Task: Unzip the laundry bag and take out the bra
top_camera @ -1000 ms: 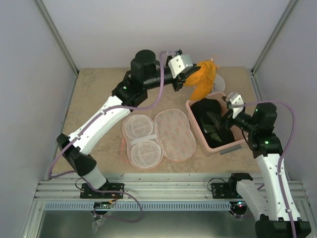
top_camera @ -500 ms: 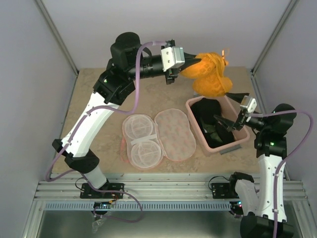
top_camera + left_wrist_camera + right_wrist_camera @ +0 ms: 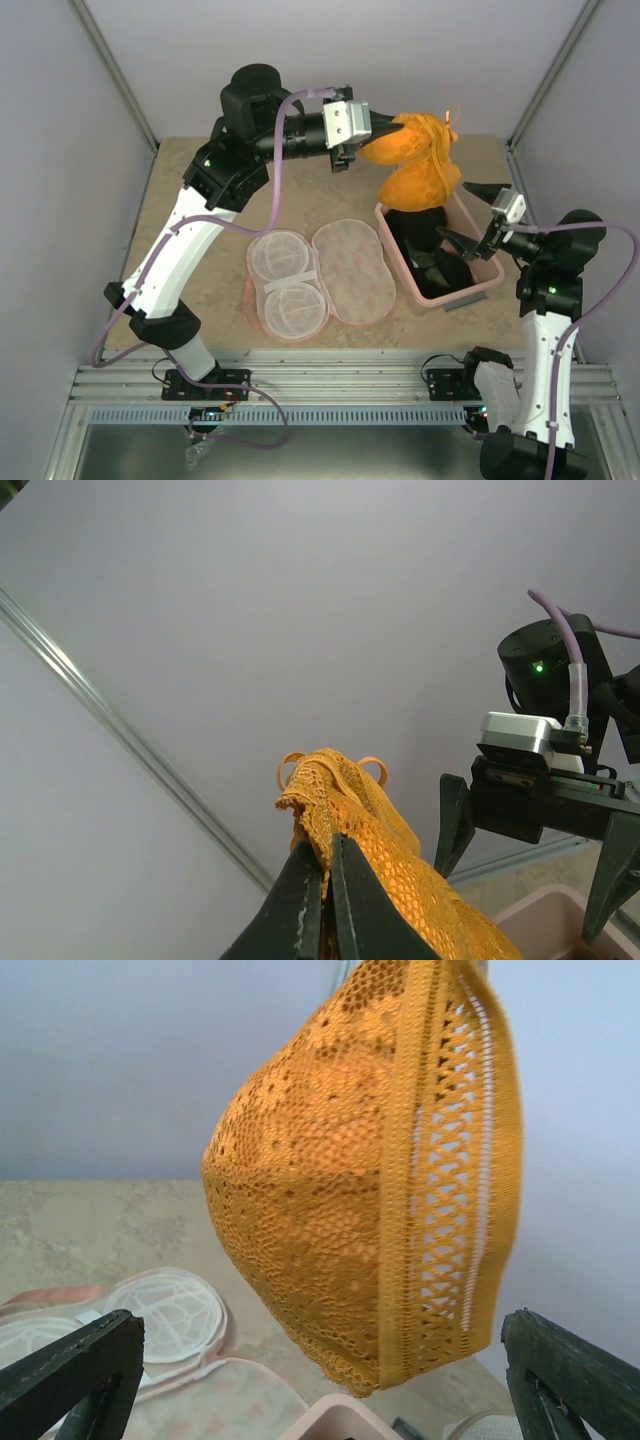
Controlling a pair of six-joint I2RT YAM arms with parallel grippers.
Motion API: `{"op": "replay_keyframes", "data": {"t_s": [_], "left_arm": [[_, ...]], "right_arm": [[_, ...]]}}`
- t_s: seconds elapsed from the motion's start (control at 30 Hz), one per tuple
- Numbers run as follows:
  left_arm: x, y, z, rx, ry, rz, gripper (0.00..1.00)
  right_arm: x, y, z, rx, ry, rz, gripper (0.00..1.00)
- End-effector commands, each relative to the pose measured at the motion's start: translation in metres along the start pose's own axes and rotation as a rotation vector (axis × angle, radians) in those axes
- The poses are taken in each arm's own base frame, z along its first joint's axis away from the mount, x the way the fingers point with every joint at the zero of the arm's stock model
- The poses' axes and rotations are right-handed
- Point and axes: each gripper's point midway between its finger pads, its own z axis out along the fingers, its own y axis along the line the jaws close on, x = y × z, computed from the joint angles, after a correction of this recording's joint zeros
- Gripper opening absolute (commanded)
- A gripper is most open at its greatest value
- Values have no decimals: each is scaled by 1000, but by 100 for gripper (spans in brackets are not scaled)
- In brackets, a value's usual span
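Note:
The laundry bag lies open flat on the table, white mesh side at left, printed cream-pink side at right; it also shows in the right wrist view. My left gripper is shut on the orange-yellow lace bra and holds it high in the air above the far end of the pink bin. In the left wrist view the dark fingers pinch the bra's edge. My right gripper is wide open and empty, just right of the hanging bra.
A pink bin holding a dark garment stands right of the bag. A white round container sits at the back, mostly hidden by the bra. White walls enclose the table.
My left arm has lifted the bra higher. My right arm has risen higher above the bin, its jaws still wide open.

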Motion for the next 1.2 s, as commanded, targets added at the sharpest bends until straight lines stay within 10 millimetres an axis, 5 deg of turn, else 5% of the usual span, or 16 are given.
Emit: {"op": "replay_keyframes", "data": {"t_s": [0.0,0.37,0.8,0.97,1.03,1.17], "left_arm": [[-20,-5,-10,17,-37,53,0],[-34,-13,-12,66,-93,20,0],[-43,-25,-21,120,-107,39,0],[-40,-24,-19,117,-101,13,0],[-38,-23,-18,110,-97,-8,0],[-35,-10,-15,48,-86,-64,0]], "right_arm": [[-10,-5,-1,-4,-14,-16,97],[-13,9,1,-138,-49,40,96],[1,-8,7,-130,-26,129,93],[-12,22,1,-282,-63,76,87],[-14,28,1,-313,-69,74,78],[-16,34,-1,-331,-72,77,39]]}}
